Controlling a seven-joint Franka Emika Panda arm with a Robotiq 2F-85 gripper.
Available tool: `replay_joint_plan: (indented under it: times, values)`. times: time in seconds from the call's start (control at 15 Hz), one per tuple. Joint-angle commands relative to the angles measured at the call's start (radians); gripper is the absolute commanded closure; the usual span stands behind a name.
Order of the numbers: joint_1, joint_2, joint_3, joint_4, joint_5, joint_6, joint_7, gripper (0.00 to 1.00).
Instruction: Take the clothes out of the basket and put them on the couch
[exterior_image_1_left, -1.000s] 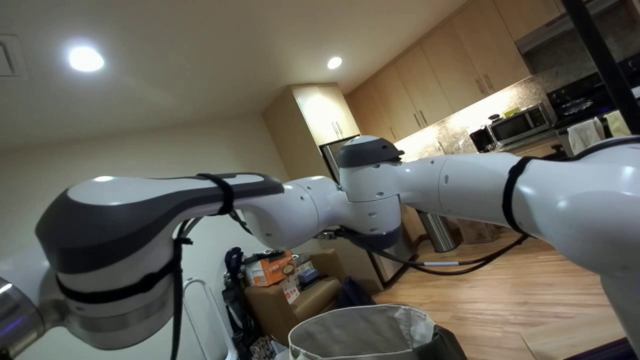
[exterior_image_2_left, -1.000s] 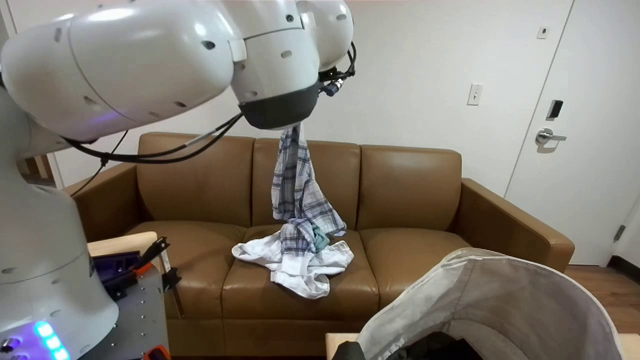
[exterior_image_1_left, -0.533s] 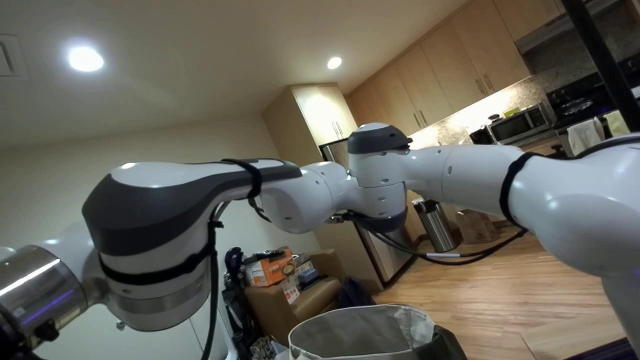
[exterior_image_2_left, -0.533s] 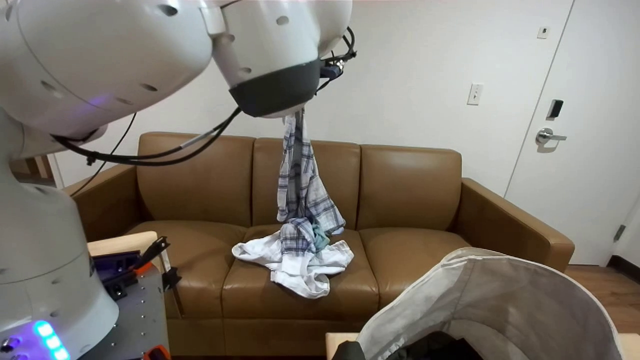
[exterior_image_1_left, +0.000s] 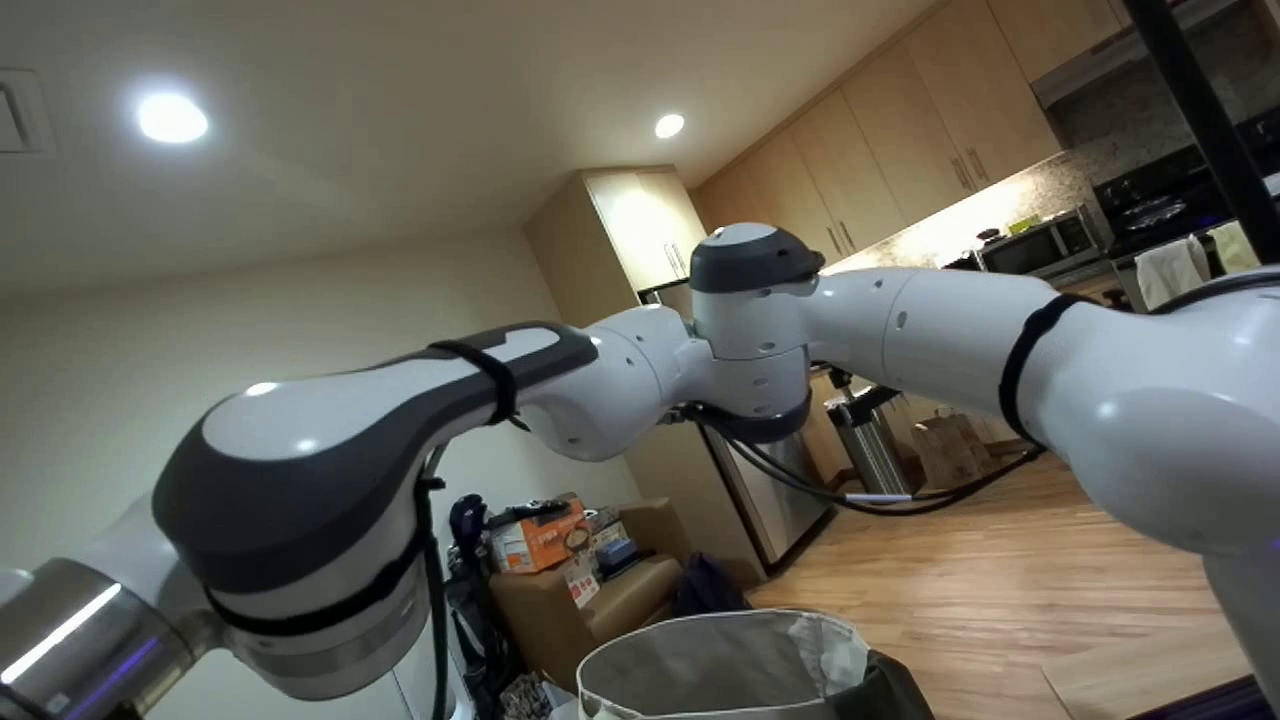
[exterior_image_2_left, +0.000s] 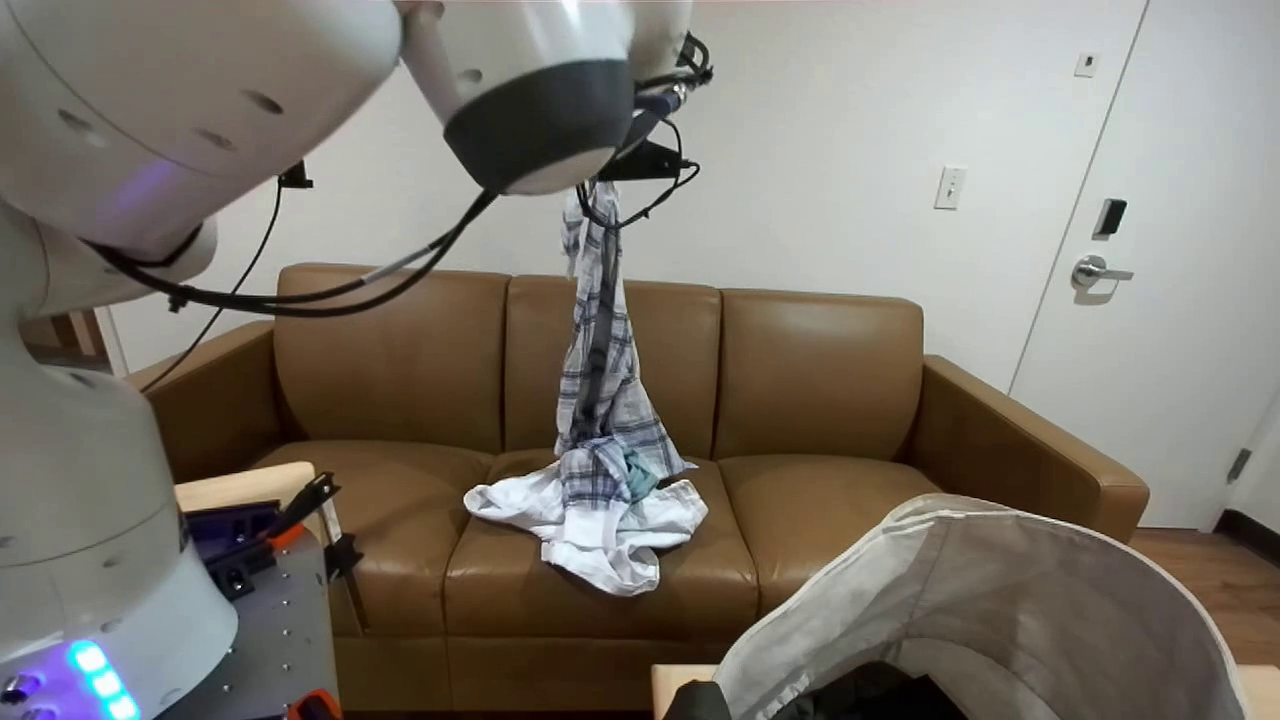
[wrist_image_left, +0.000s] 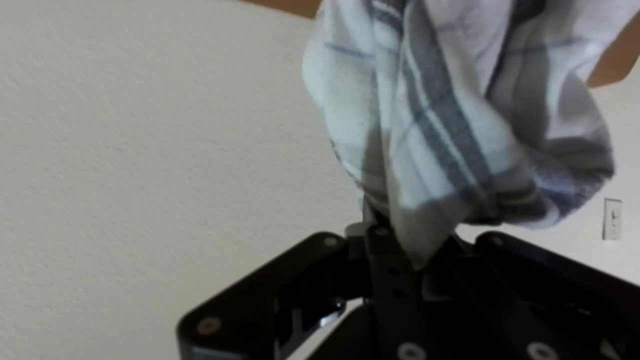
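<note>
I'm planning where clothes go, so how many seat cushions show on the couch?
3, in an exterior view: left cushion, partly hidden; middle cushion, under the clothes; right cushion, partly behind the basket. No more seem hidden.

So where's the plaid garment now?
In an exterior view, the plaid garment hangs left of the basket, reaching down to the white garment on the middle couch seat; in the wrist view, the gripper holds it.

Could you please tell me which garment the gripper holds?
The plaid garment: its top is pinched in the gripper, while the white garment lies on the couch.
</note>
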Motion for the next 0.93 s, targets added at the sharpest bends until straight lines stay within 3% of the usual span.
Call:
replay_joint_plan:
  times: [0.0, 0.27, 0.4, 0.47, 0.8, 0.87]
  values:
    - [-0.009, -0.17, -0.139, -0.084, 0.028, 0.084, 0.096, 0.95]
    - [0.052, -0.317, -0.327, -0.261, 0.043, 0.213, 0.227, 0.95]
    - [0.07, -0.351, -0.368, -0.353, 0.055, 0.206, 0.289, 0.95]
    - [0.067, -0.247, -0.345, -0.263, 0.021, 0.178, 0.206, 0.95]
    - [0.078, -0.256, -0.361, -0.264, 0.021, 0.183, 0.215, 0.95]
    - [0.141, -0.352, -0.44, -0.257, 0.039, 0.247, 0.295, 0.95]
